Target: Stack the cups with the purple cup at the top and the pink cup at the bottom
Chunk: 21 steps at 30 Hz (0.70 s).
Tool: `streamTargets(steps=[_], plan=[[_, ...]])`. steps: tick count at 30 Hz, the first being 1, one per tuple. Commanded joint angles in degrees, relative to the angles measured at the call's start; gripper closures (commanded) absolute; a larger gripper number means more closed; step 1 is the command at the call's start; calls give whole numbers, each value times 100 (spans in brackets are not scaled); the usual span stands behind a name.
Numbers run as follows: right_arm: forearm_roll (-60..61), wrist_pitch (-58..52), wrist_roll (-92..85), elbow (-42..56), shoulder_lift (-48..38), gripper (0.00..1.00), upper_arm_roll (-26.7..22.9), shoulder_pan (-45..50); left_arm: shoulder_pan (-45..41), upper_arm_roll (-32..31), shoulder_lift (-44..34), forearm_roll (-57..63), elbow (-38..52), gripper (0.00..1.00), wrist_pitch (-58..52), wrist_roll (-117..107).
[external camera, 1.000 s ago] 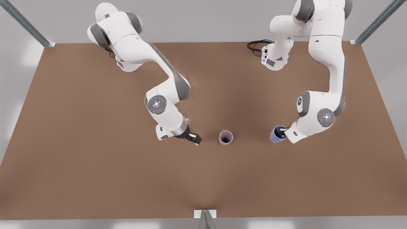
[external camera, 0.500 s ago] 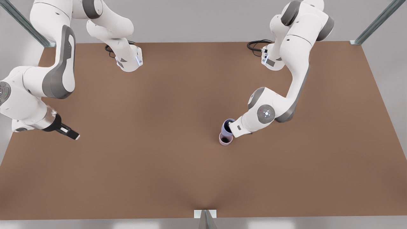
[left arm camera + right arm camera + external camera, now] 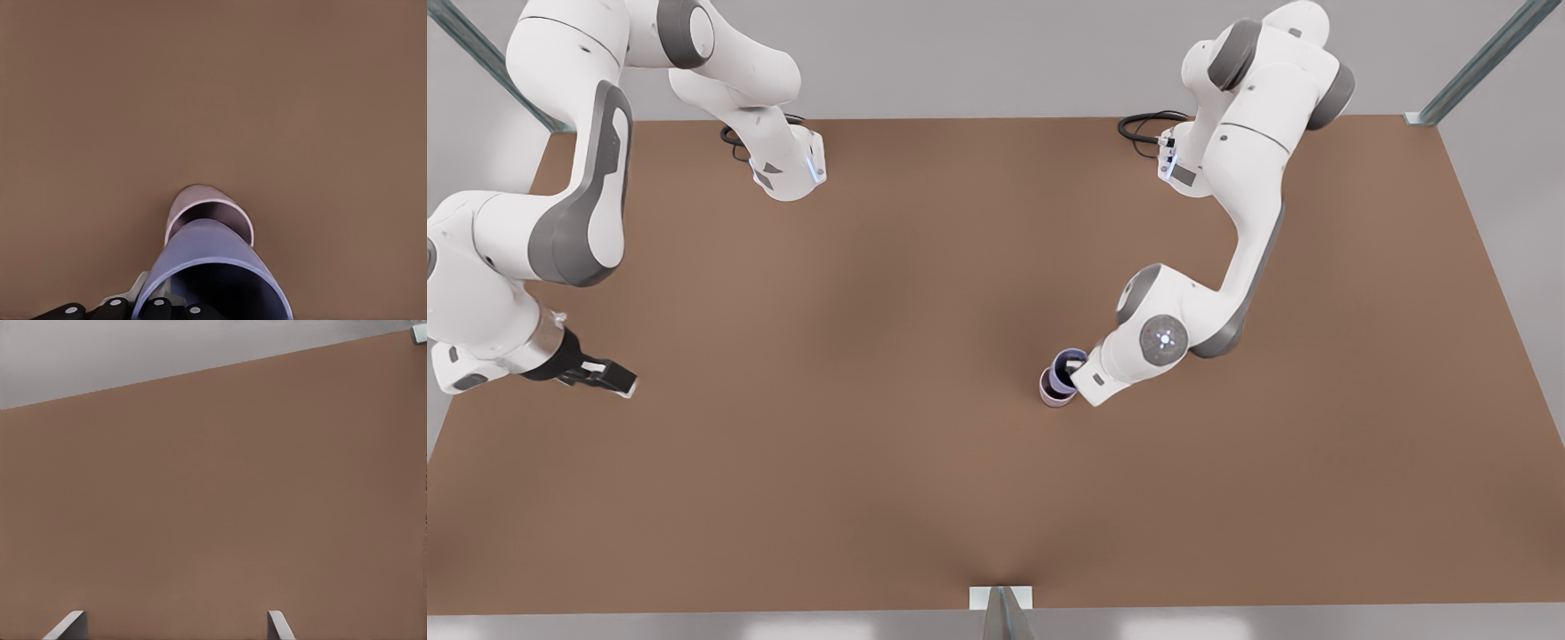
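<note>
The purple cup [image 3: 1066,370] was gripped at its rim by the left tool [image 3: 1080,366] and was seated partly inside the pink cup [image 3: 1052,396] — both near the middle of the counter [image 3: 889,462]. The right tool [image 3: 609,380] was held with fingers spread, waiting low over the counter at the front view's left edge.

The front view looks down from high on the whole table [image 3: 783,498]; both wrist views look close at this same table.

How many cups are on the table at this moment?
2. The pink cup stands near the table's middle; the purple cup, gripped by the left gripper, sits partly inside it. None seems hidden.
</note>
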Motion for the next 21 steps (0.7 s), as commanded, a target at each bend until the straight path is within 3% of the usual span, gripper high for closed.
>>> streamTargets(steps=[1,4,5,6,18,19,21], plan=[[-18,97,-1189,20,-11,0,-9,-52,0,-2,11,-19,3,79,66,-845],[43,193,-1189,20,-2,0,-9,-123,0,-2,19,-10,3,79,66,-819],[52,193,-1189,20,-2,0,-9,-131,0,-2,19,-1,3,59,66,-766],[52,211,-1181,29,-2,0,-18,-131,0,-2,19,-10,3,57,66,-766],[149,167,-1189,161,-38,0,0,-404,0,-2,19,25,-6,56,57,-766],[149,141,-1198,152,-55,0,0,-413,0,-2,11,25,-6,52,40,-775],[149,158,-1198,152,-29,0,8,-386,0,-10,-51,34,-6,24,-22,-793]])
